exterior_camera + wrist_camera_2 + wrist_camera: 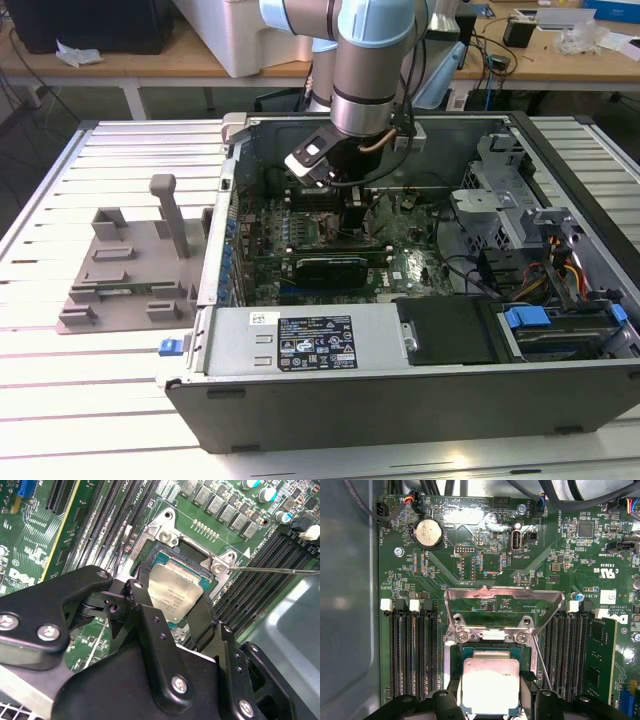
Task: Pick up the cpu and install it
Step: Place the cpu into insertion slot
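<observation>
Pinches cpu (175, 596) by two opposite edges between gripper (491, 692) fingers, over open socket (470, 636) on motherboard (485, 540). Likely light, rigid, fragile underneath: grasp rim only, keep level. Cannot tell whether seated.

In both wrist views the cpu (491, 685) (175, 595), a small flat square chip with a silvery-grey metal top plate and a thin darker rim, is level and plate-up at the open socket (490, 636) of the green motherboard (485, 555). It is clamped between the two black fingers (527, 687) of my gripper (491, 696), which press on opposite edges. I cannot tell whether it is seated or just above.
</observation>
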### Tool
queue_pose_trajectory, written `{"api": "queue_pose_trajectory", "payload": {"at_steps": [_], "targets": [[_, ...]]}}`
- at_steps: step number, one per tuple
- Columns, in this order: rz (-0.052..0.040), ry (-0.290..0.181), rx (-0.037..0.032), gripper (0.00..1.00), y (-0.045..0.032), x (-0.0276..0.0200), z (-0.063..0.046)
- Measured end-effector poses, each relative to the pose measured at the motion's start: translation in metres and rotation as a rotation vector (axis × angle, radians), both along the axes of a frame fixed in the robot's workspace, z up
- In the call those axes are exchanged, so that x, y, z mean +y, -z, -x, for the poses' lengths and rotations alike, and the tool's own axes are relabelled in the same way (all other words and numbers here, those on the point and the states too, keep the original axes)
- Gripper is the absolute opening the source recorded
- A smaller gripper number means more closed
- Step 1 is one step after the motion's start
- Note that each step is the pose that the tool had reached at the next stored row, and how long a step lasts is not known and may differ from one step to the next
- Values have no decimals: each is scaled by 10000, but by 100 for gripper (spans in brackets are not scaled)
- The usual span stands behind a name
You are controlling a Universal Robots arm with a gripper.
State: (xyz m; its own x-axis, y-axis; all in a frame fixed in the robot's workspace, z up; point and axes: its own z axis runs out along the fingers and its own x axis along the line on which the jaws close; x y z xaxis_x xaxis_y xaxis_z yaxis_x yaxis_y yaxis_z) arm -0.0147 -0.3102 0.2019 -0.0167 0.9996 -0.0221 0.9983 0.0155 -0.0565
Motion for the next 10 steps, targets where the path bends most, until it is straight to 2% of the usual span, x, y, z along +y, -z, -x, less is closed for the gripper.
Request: {"api": "queue_pose_trajectory", "payload": {"at_steps": [1, 2, 7, 10], "targets": [[0, 0, 0, 56, 0, 0, 0], [-1, 0, 0, 62, 1, 0, 0], [-4, 1, -2, 62, 2, -1, 0], [-1, 0, 0, 62, 1, -23, 1]]}}
